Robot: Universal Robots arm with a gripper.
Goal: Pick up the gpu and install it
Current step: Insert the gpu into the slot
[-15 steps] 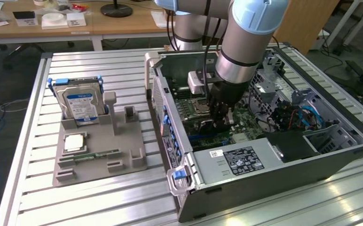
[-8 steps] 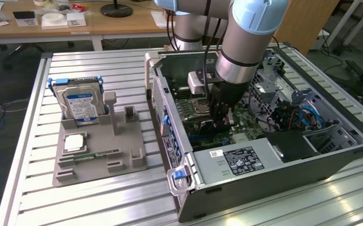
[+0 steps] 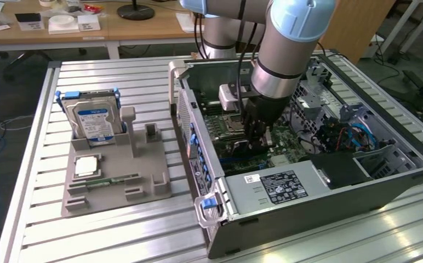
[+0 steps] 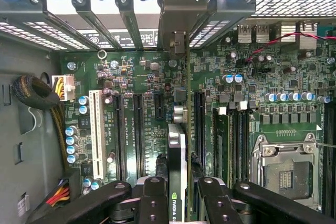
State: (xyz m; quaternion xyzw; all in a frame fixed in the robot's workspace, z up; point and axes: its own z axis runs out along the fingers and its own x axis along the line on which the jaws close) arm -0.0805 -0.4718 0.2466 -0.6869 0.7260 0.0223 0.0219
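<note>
I had the gripper (image 4: 177,203) clamped on the gpu (image 4: 177,161), card held edge-on between the two fingers (image 4: 153,200), inside the open computer case (image 3: 321,192). The card's long axis ran straight away from the gripper toward the rear slot brackets (image 4: 176,9), in line with the motherboard (image 4: 152,77) slots directly beneath it; I couldn't tell whether its edge already touched a slot. One arm, one gpu. Well off to the side, on the table (image 3: 95,230), one grey holder (image 3: 116,181) kept one hard drive (image 3: 95,123) upright, one memory stick (image 3: 113,180) and one square chip (image 3: 87,164).
</note>
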